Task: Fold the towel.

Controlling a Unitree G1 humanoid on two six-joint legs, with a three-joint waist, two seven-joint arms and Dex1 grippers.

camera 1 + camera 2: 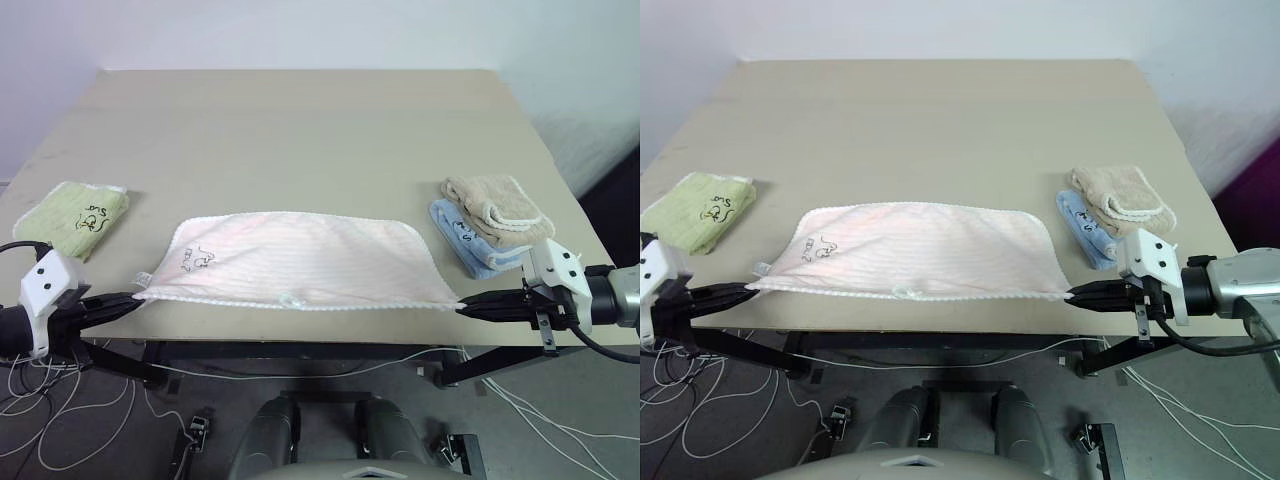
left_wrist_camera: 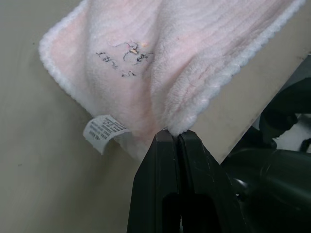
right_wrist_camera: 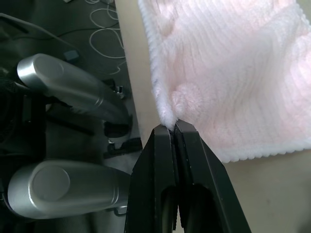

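i see a broad beige matte tabletop against a pale wall. the pale pink ribbed terry towel with white scalloped trim lies spread along its near edge; my left gripper and right gripper each pinch a near corner. small green, beige and blue folded towels flank it.

I see a broad beige desk against a pale wall. A light green folded terry towel with a dark printed mark lies just beyond the left gripper. Just beyond the right gripper, a beige folded towel rests partly atop a light blue folded towel. White cables trail on the floor.
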